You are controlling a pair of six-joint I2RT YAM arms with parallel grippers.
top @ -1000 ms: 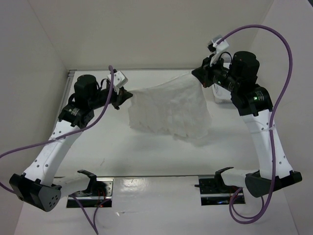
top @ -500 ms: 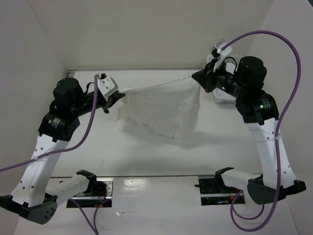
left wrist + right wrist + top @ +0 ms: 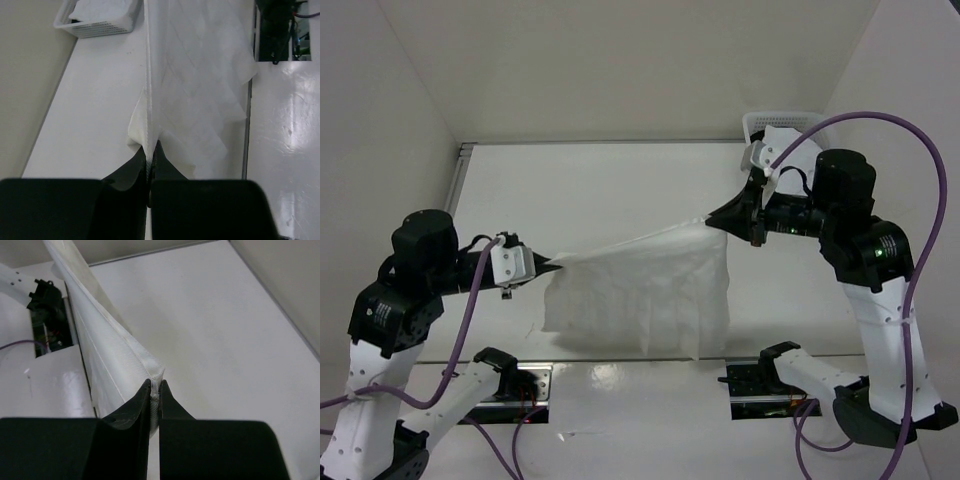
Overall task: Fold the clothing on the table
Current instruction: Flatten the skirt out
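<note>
While both arms reach in over the table (image 3: 610, 190), the clothing (image 3: 640, 300) hangs between them like a sheet on a line: a thin white pleated skirt, held up off the matte white surface and pulled taut along its top edge. Look at the left pincer (image 3: 552, 263), clamped tight on the left corner; from the left wrist you see its black tapered fingers (image 3: 131, 175) pinched together with only a sliver of doubled fabric between them. And the right pincer (image 3: 713, 220) is likewise closed on the opposite corner, higher and farther back; its wrist view shows a thick folded edge with a fine weave and long straight lines running away from the tips. Below that tight edge the fabric falls in a broad, roughly rectangular panel, soft and rumpled, crossed with straight creases that form diamonds in the left wrist view. Its lower hem is uneven and stepped, hanging near the table's near edge with its thin grey strip; whether it brushes the surface I can't tell. In the far right corner sits a white lattice-walled plastic basket (image 3: 790, 120) with a plain white cloth (image 3: 782, 138) bundled inside, well apart from the skirt. Glossy purple cables (image 3: 920, 170) loop from both arms.
</note>
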